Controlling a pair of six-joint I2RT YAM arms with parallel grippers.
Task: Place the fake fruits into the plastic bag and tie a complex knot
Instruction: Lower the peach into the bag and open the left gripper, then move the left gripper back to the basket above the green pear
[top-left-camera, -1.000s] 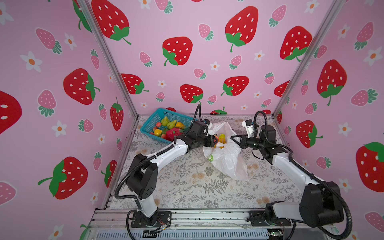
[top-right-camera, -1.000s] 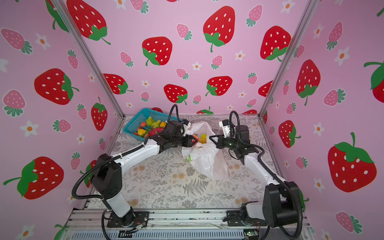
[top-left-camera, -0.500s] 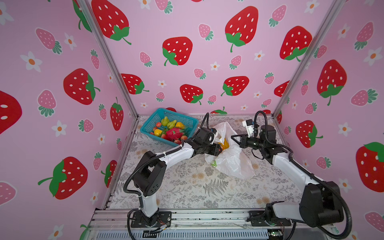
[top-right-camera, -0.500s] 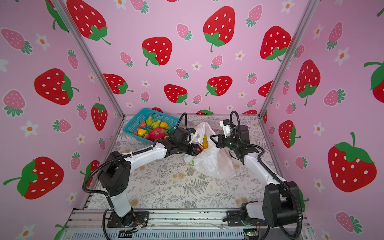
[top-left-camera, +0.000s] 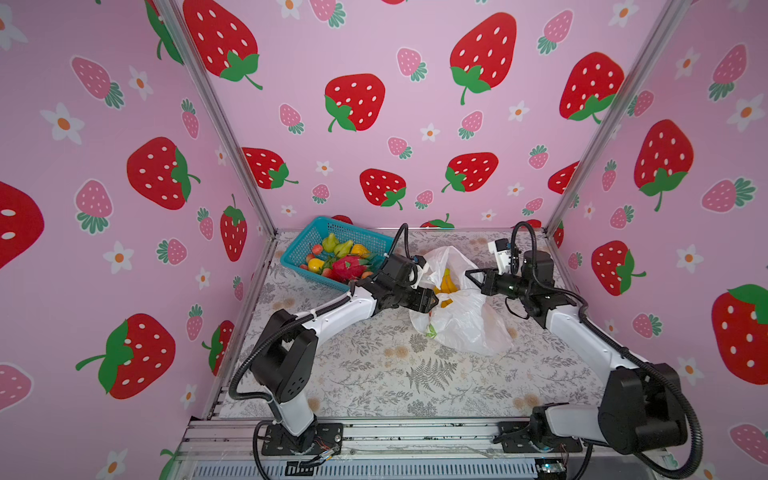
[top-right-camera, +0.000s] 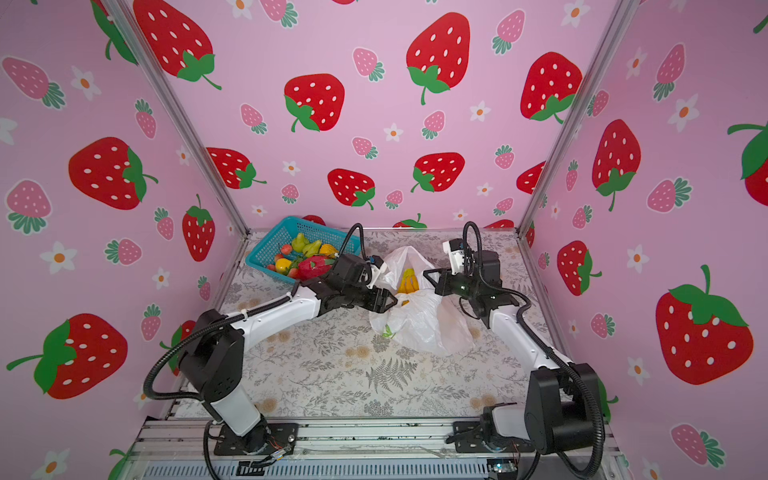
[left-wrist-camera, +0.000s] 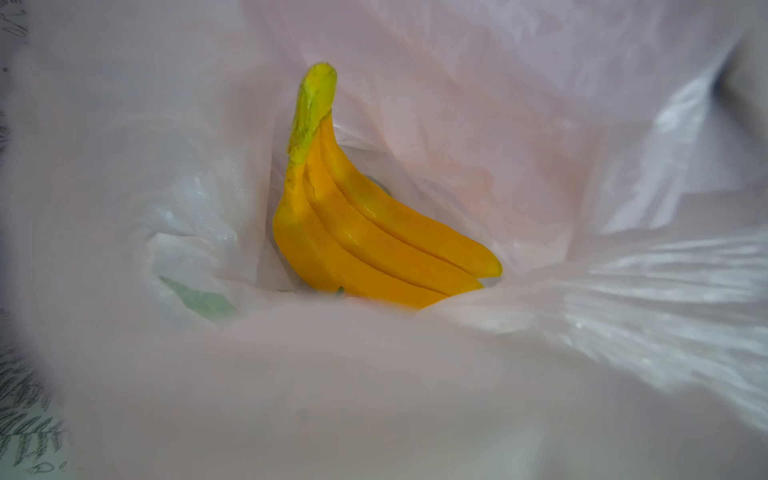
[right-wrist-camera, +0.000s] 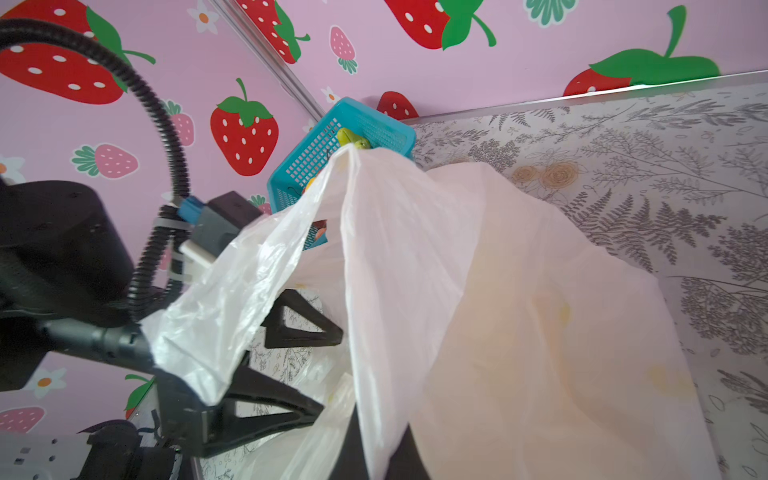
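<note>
Lying on fern-print tabletop (top-left-camera: 415, 374) amid strawberry walls (top-left-camera: 374, 62) — plastic bag (top-left-camera: 465, 320); left gripper (top-left-camera: 432, 300) spread, right gripper (top-left-camera: 471, 273) pinching it.

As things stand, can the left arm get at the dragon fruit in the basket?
Probably yes. The dragon fruit lies on top in the open teal basket, uncovered, just behind the left gripper, which is open and empty at the plastic bag mouth. It would need to back out first.
</note>
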